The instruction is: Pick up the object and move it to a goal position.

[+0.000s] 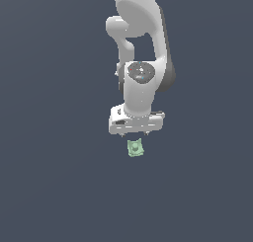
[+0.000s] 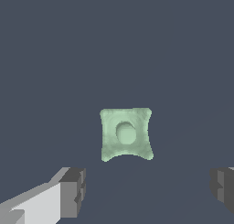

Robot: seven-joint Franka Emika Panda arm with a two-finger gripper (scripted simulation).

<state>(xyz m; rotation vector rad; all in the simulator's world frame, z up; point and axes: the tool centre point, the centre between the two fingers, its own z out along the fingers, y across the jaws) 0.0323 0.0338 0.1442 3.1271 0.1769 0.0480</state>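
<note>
My gripper is spread wide, w/ nothing between the fingers: in the wrist view one grey pad sits at the end of its white finger on one side, and the other pad is only partly in frame at the far edge, w/ a broad gap of bare dark floor between them. The object lies flat on that floor, clear of both pads, touching neither. It's pale mint green, approx square w/ four pointed corners, edges curving inward, and a rounded raised bump in the centre. It's a lot narrower than the gap between my fingers. In the exterior view my white arm comes down from the top of the frame, wrist pointing down, and the gripper body hangs just above the object, which shows right below the hand, approx centred under it. Fingertips themselves are too small to make out in that view, so I can't tell how near the floor they are. Object is on its own, nothing else around it on the floor.
</note>
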